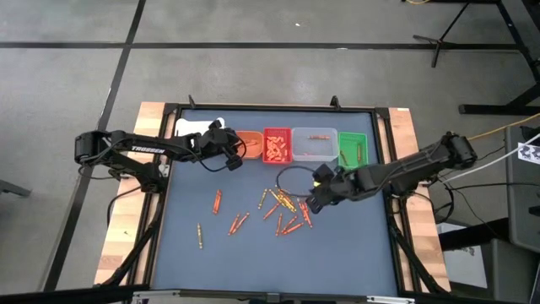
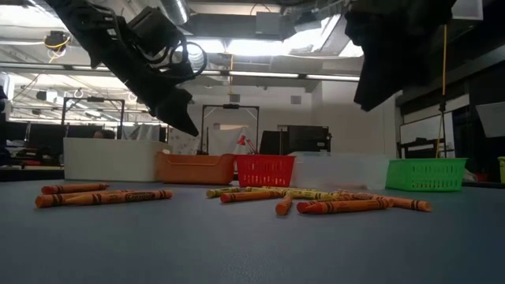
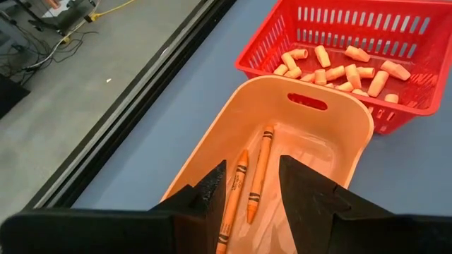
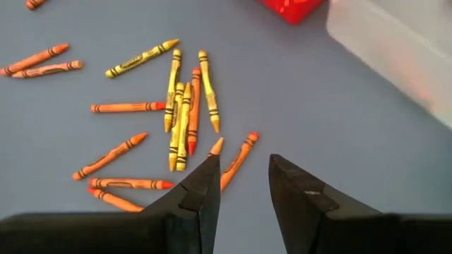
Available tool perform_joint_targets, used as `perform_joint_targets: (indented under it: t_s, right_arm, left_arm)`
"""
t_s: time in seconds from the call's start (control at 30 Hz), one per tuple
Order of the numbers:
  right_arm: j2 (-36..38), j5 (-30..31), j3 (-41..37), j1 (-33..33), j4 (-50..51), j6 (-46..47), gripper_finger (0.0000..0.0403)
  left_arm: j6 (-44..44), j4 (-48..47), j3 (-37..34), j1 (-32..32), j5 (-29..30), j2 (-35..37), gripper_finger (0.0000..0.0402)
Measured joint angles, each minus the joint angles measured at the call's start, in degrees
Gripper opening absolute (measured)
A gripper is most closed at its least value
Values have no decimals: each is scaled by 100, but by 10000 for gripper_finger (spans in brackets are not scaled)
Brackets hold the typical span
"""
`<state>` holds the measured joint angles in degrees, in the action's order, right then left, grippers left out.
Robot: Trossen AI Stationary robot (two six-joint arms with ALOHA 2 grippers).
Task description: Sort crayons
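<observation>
Scattered across the blue tabletop (image 1: 337,253): crayons (image 4: 182,120), long axes pointing every way, a yellow cluster roughly parallel. Right claw (image 4: 242,185) released, empty above them. Left claw (image 3: 252,194) released over orange bin (image 3: 339,120), two crayons lengthwise inside.

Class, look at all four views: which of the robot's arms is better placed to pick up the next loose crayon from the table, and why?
Probably the right. The right gripper hovers open beside the loose crayons, seen just ahead in its wrist view. The left gripper is open over the orange bin, away from the pile.

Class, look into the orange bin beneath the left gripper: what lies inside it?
Two orange crayons lie side by side on the floor of the orange bin. The left gripper covers the bin's near end, so anything there is hidden.
</observation>
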<state>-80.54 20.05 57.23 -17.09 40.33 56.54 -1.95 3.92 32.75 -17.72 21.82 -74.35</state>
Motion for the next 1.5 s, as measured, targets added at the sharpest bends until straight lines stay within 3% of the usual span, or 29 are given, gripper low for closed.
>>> perform_joint_targets:
  t_s: [0.37,0.7,1.5]
  right_arm:
    - [-1128,35,0,-55,-408,45,120]
    - [-1704,35,0,-55,-480,26,120]
    - [-2065,33,0,-51,-881,21,120]
  left_arm:
    - [4,-2,-2,2,-1,0,116]
    - [8,-1,-2,2,0,0,116]
    - [32,0,-2,2,0,0,116]
